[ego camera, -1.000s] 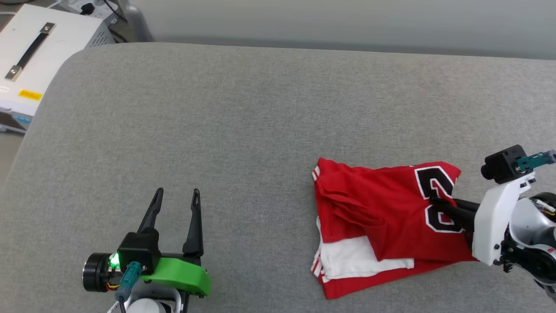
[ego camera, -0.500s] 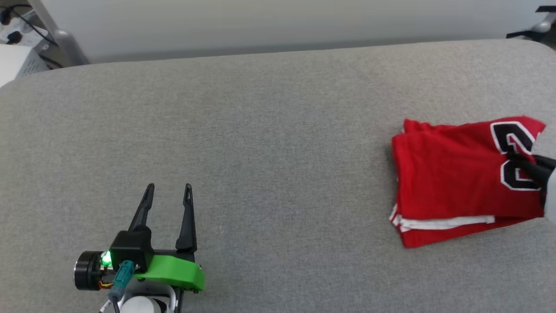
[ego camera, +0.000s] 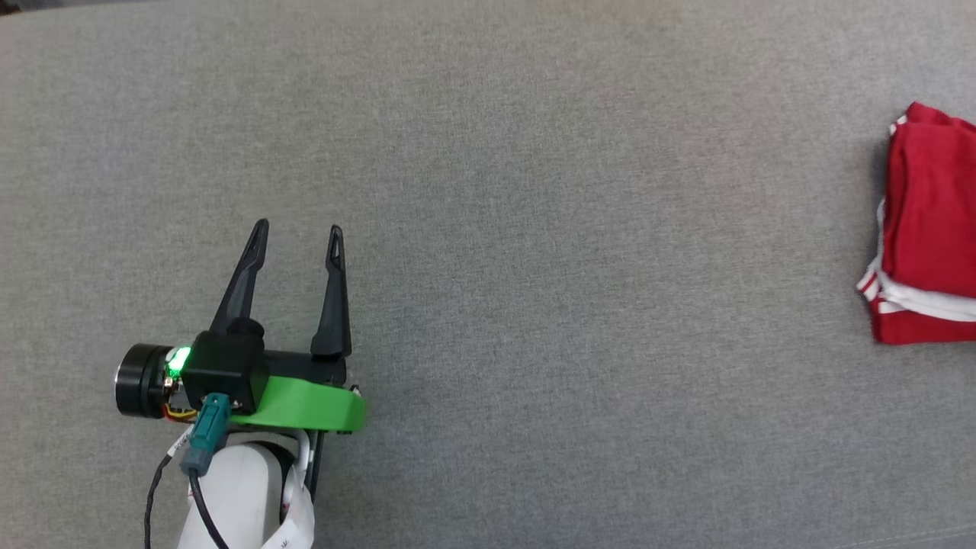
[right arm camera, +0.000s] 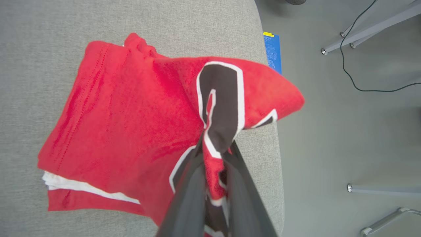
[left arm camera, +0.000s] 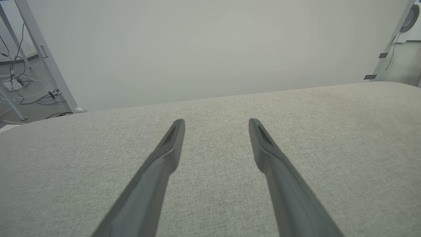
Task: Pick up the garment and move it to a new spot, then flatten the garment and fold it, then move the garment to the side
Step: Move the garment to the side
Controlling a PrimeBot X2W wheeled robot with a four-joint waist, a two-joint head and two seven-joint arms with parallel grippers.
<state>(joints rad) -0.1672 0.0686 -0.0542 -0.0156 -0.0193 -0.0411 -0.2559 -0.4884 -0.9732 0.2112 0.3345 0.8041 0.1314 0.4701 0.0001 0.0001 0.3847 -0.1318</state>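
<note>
The garment (ego camera: 929, 229), a folded red shirt with white trim, lies at the far right of the grey padded table (ego camera: 534, 191), cut off by the head view's edge. In the right wrist view the garment (right arm camera: 125, 118) rests near the table's right edge, its black number print bunched up. My right gripper (right arm camera: 215, 148) is shut on the garment, pinching a fold of that print. My left gripper (ego camera: 297, 232) hovers open over bare table at the lower left, far from the shirt, with nothing between its fingers (left arm camera: 171, 144).
The table edge (right arm camera: 273, 138) runs just past the shirt; beyond it is grey floor with a blue card (right arm camera: 272, 52), metal stand legs (right arm camera: 358, 36) and a cable. A pale wall and a table leg (left arm camera: 42, 56) lie past the far edge.
The head camera has tipped down, and my right gripper has carried the shirt to the view's right edge. The shirt looks more compactly folded than a second ago. The left gripper stays open.
</note>
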